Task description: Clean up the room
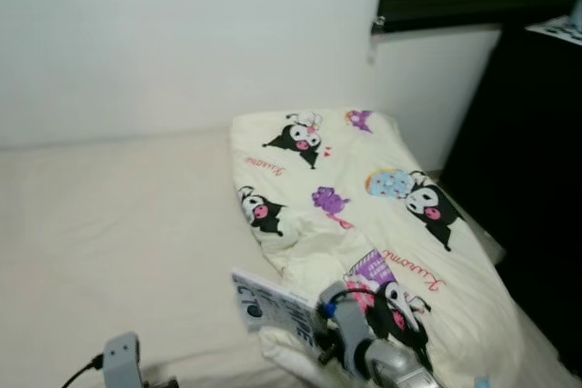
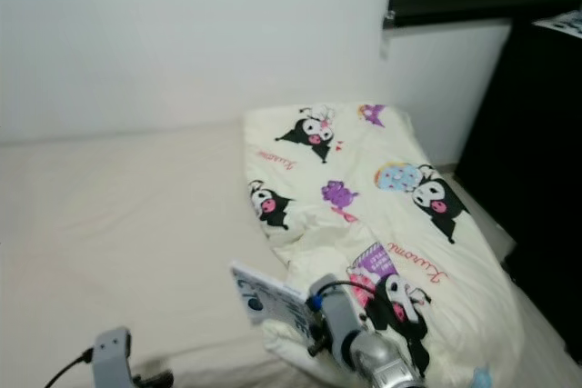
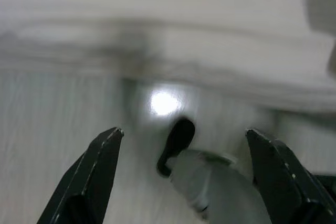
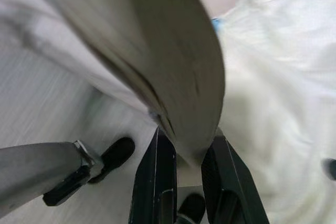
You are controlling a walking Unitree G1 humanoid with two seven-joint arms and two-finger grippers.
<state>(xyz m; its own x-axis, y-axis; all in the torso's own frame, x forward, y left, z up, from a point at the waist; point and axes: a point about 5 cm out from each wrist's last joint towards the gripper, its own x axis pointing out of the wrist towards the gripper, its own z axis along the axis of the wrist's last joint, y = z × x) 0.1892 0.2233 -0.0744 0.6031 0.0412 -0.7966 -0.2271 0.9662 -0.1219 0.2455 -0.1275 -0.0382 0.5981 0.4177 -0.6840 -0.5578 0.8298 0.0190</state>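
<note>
While right gripper (image 4: 184, 156) pinches book (image 1: 273, 308) tight, book is tilted, long side pointing left over bed (image 1: 109, 233) beside blanket (image 1: 382, 215). Left gripper (image 3: 184, 145) fingers wide apart, holding nothing.

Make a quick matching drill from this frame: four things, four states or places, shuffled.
Things:
1. right gripper
2. left gripper
3. blanket
4. cabinet

States or places:
A. black, at the robot's right
B. cartoon print, lying on the bed
C. shut on a book
D. open, holding nothing

Pairs: 1-C, 2-D, 3-B, 4-A
</note>
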